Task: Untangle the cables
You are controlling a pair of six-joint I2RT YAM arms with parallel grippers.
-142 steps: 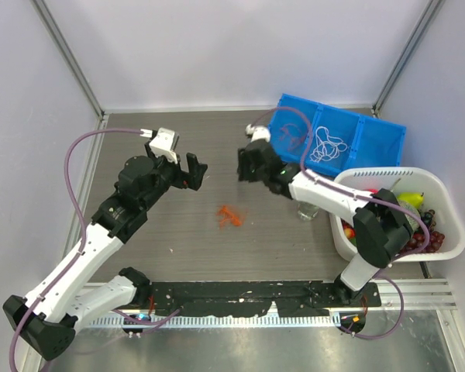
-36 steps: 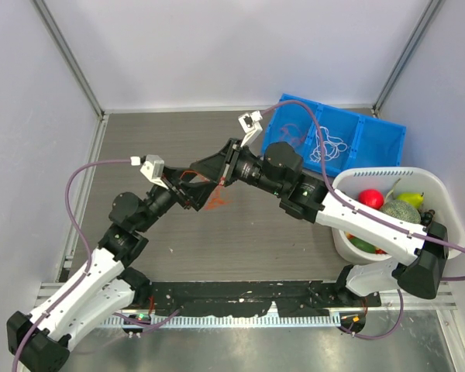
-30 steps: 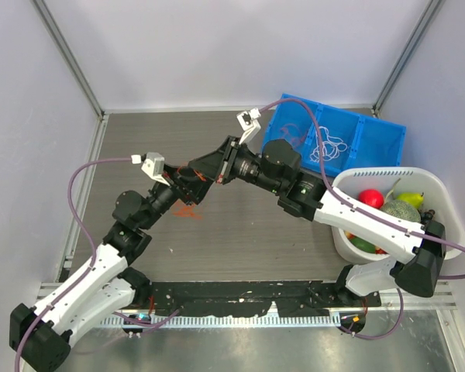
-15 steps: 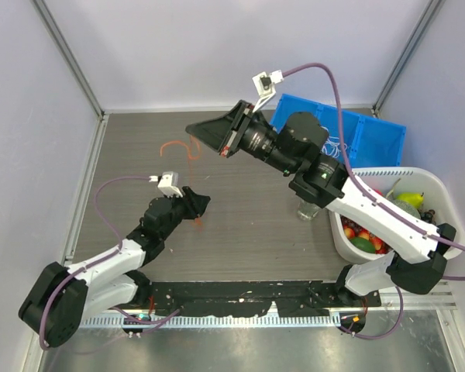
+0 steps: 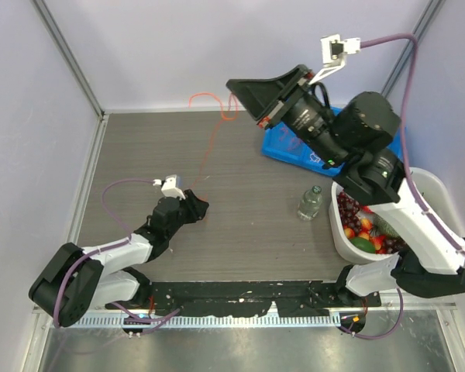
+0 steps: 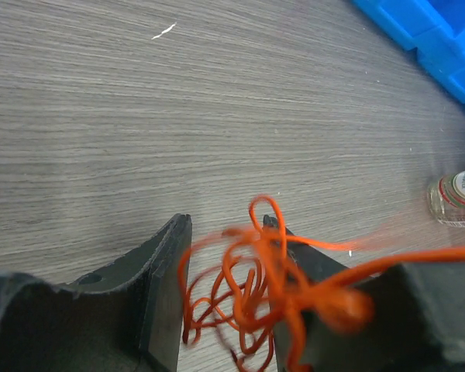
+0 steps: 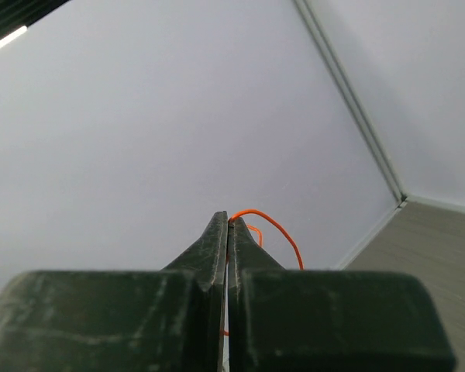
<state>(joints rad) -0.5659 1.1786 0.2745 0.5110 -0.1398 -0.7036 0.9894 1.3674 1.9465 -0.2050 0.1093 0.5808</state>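
Grey wood-grain table, pale walls; right fingers pinch 1 orange cable, left fingers straddle its clump (grip unclear).

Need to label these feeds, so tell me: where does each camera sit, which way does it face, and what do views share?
Top external: above and behind the robot, looking down on the table; left gripper and right gripper both show.
Left wrist: low over the table, facing the orange cable clump between its own fingers.
Right wrist: lifted high, facing the wall; its shut fingers pinch the orange cable.
Shared: all see the orange cable; top and left wrist share the bottle.
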